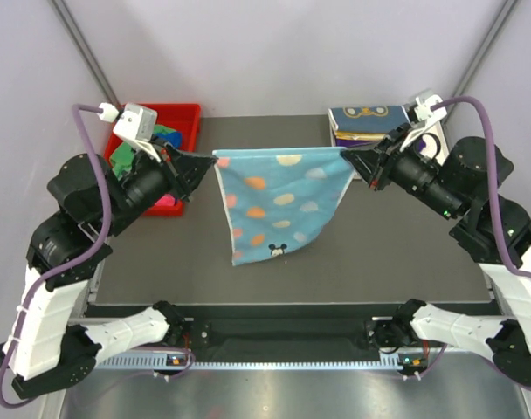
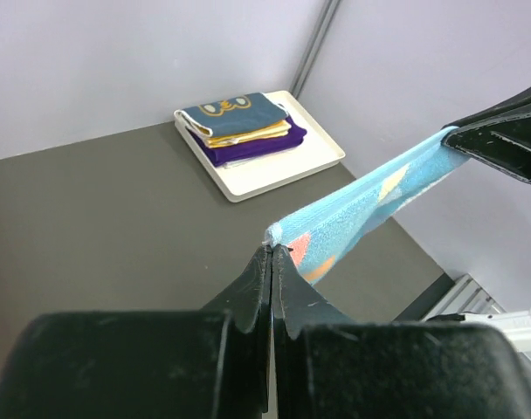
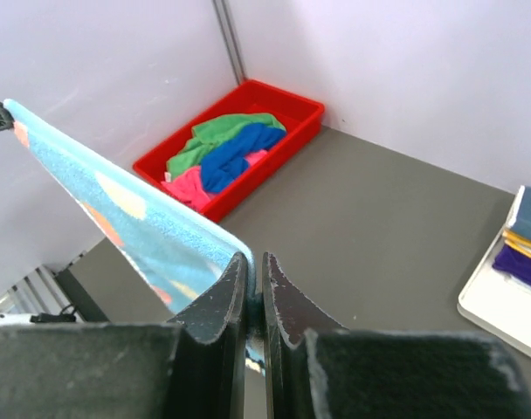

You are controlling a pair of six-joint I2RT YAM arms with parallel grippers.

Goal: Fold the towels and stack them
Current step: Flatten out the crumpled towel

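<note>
A light blue towel with orange, yellow and white dots hangs spread in the air above the dark table. My left gripper is shut on its top left corner and my right gripper is shut on its top right corner. The top edge is stretched taut between them. In the left wrist view the towel runs from my fingertips to the right gripper. In the right wrist view the towel runs off to the left. Its lower edge hangs well above the table.
A red bin at the back left holds loose green, blue and pink towels. A white tray at the back right carries a stack of folded towels, navy on top, yellow and purple beneath.
</note>
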